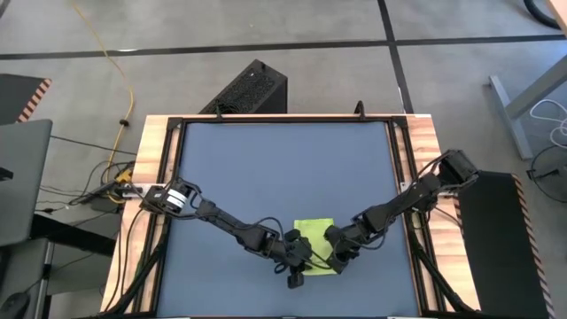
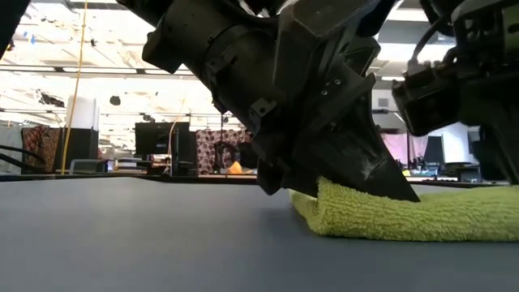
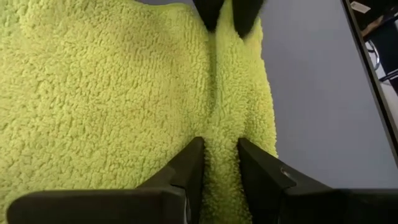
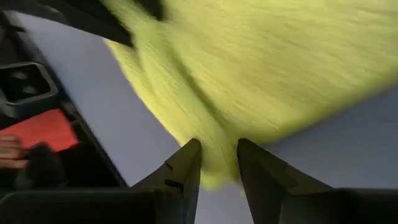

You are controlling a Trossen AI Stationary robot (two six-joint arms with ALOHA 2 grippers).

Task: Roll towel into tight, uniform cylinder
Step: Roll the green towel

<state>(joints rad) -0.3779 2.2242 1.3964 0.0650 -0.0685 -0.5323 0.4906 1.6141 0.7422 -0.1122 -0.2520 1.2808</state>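
- The left gripper (image 3: 219, 163) has its two dark fingers (image 3: 186, 165) pinched on a raised ridge of the towel (image 3: 93, 93); the left wrist view shows the lime pile squeezed up between them, which no other view gives.
- That same view shows the tips of the right arm's fingers (image 3: 227, 12) at the far end of the same ridge.
- The right gripper (image 4: 219, 163) has its fingers either side of the towel's (image 4: 261, 68) edge; the cloth is blurred there, so I cannot tell whether they grip it or stand loose.
- The low view alone shows the fold: the towel (image 2: 405, 212) lies doubled on the mat (image 2: 146, 235), its near edge a thick rounded lip under the dark gripper body.
- From above, the towel (image 1: 314, 232) sits on the dark blue-grey mat (image 1: 266, 168) near its front edge, right of middle, both grippers meeting over it, left gripper (image 1: 297, 257) and right gripper (image 1: 339, 251) close together.
- The high view also shows a yellow cable (image 1: 111, 62) on the floor beyond the table.
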